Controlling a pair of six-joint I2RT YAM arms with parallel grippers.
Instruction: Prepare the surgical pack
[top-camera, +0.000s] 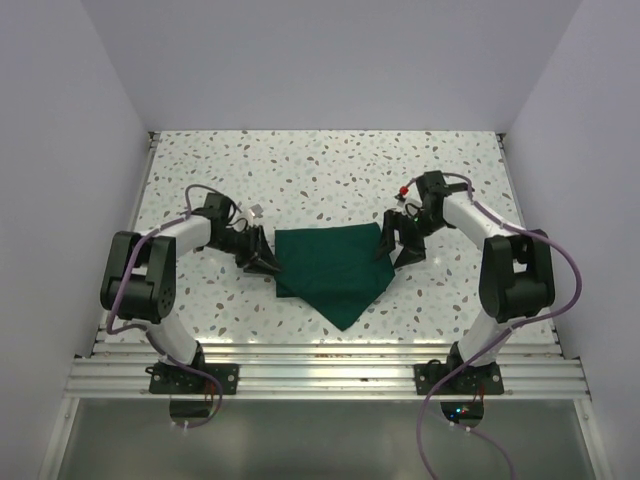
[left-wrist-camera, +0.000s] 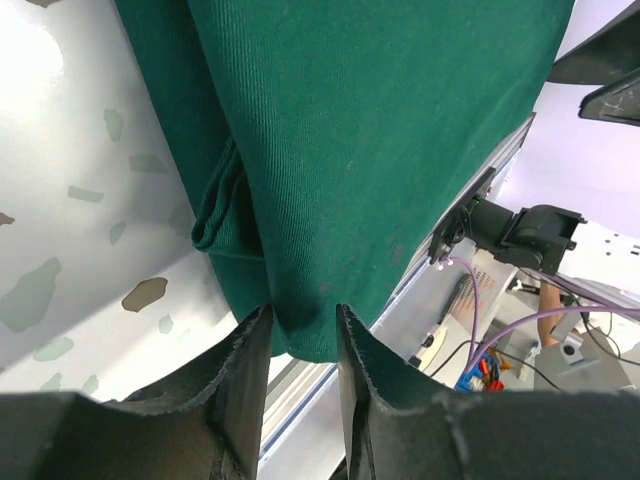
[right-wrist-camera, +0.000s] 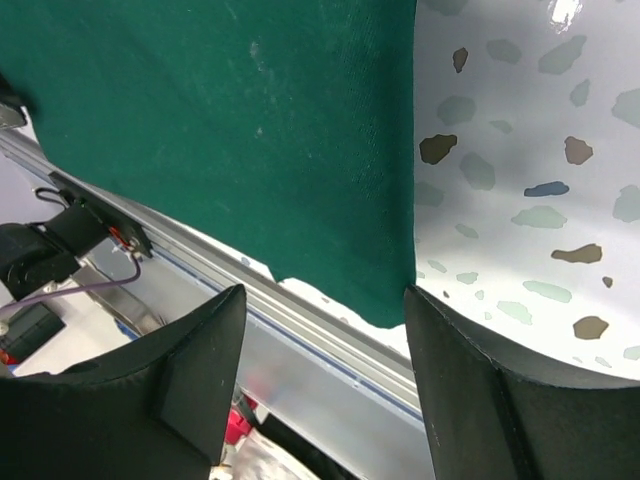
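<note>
Cloth, dark green: the surgical pack lies folded to a point on the speckled surface. The left pincer straddles the pack's left corner with narrow jaws; I cannot tell whether they clamp it. The right pincer stands released, jaws wide about the pack's right corner.

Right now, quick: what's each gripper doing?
Left gripper: closing on a corner of the surgical pack, as far as the wrist view shows.
Right gripper: open, jaws either side of the pack's edge, holding nothing.
</note>
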